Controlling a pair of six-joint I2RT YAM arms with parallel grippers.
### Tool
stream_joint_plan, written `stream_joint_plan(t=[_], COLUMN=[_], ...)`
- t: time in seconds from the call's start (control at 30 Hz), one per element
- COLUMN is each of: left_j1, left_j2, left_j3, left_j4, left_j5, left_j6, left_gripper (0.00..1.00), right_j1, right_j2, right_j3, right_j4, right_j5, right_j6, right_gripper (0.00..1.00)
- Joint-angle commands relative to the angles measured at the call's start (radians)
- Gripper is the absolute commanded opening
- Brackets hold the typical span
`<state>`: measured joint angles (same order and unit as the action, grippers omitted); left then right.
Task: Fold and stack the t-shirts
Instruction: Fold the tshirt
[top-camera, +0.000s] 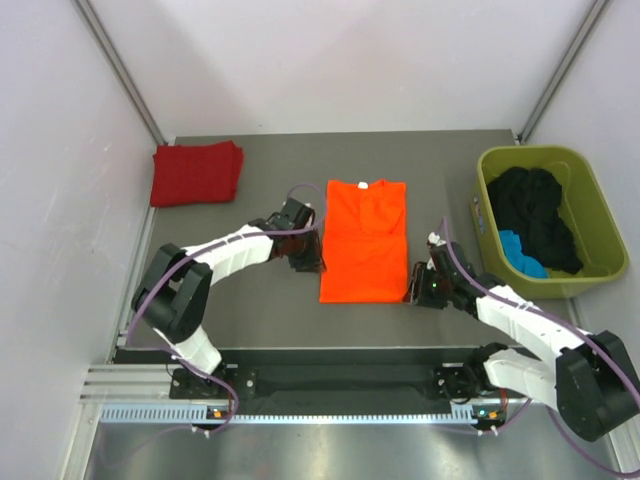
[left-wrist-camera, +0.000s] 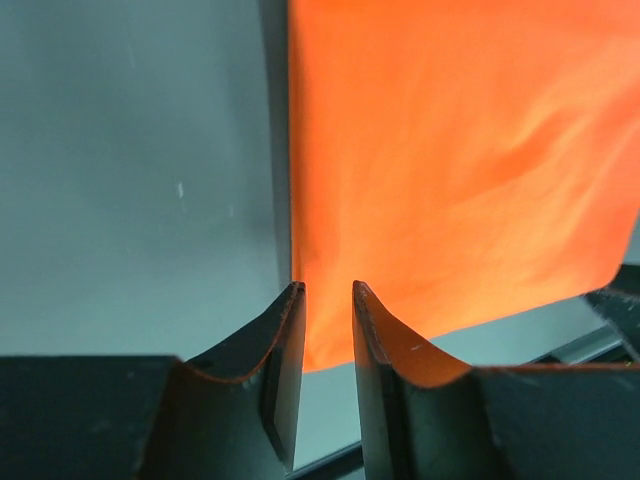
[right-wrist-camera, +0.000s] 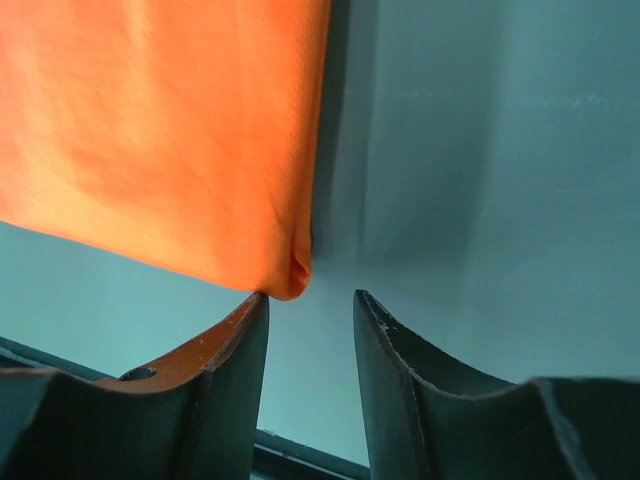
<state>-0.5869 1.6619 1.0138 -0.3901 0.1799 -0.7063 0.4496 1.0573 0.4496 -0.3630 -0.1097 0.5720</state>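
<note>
The orange t-shirt (top-camera: 362, 250) lies flat at the middle of the table (top-camera: 250, 315), folded into a smooth, narrow rectangle with its collar at the far end. The dark red t-shirt (top-camera: 196, 173) sits folded at the far left corner. The left gripper (left-wrist-camera: 327, 290) stands released, jaws slightly parted over the orange shirt's near left corner. The right gripper (right-wrist-camera: 310, 298) is released just beside its near right corner.

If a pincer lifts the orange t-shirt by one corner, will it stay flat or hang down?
Probably it hangs limp: the orange t-shirt lies flat and thin, with soft wrinkles. It looks light. Its folded layers may slide apart.
</note>
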Motion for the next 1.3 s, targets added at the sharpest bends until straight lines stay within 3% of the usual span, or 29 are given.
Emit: stream_joint_plan(t=[0.0, 0.13, 0.27, 0.33, 0.43, 0.63, 0.83, 1.1, 1.27], left_j1=[0.033, 0.033, 0.035, 0.039, 0.047, 0.076, 0.084, 0.082, 0.081], left_j2=[0.030, 0.073, 0.162, 0.217, 0.275, 0.354, 0.343, 0.122, -0.042], left_j3=[0.101, 0.170, 0.248, 0.275, 0.319, 0.333, 0.318, 0.324, 0.088], left_j4=[-0.015, 0.039, 0.082, 0.097, 0.097, 0.083, 0.074, -0.101, -0.049], left_j5=[-0.011, 0.096, 0.122, 0.128, 0.115, 0.041, 0.052, 0.113, 0.157], left_j6=[0.068, 0.103, 0.111, 0.110, 0.107, 0.120, 0.130, 0.186, 0.156], left_gripper=[0.30, 0.30, 0.29, 0.29, 0.29, 0.29, 0.30, 0.42, 0.45], right_j1=[0.001, 0.000, 0.000, -0.003, -0.008, -0.104, -0.111, -0.111, -0.109], right_j2=[-0.010, 0.018, 0.024, 0.073, 0.166, 0.242, 0.185, -0.012, -0.017], right_j3=[0.093, 0.159, 0.185, 0.178, 0.169, 0.026, 0.052, 0.107, 0.078], right_j4=[-0.017, -0.068, 0.007, 0.110, 0.141, 0.252, 0.173, -0.036, -0.056], right_j5=[0.034, 0.012, -0.128, -0.284, -0.340, -0.354, -0.367, -0.286, -0.225], right_j6=[-0.021, -0.021, -0.021, -0.026, -0.056, -0.107, -0.141, -0.106, -0.100], right_gripper=[0.40, 0.35, 0.09, 0.06, 0.04, 0.06, 0.10, 0.35, 0.43])
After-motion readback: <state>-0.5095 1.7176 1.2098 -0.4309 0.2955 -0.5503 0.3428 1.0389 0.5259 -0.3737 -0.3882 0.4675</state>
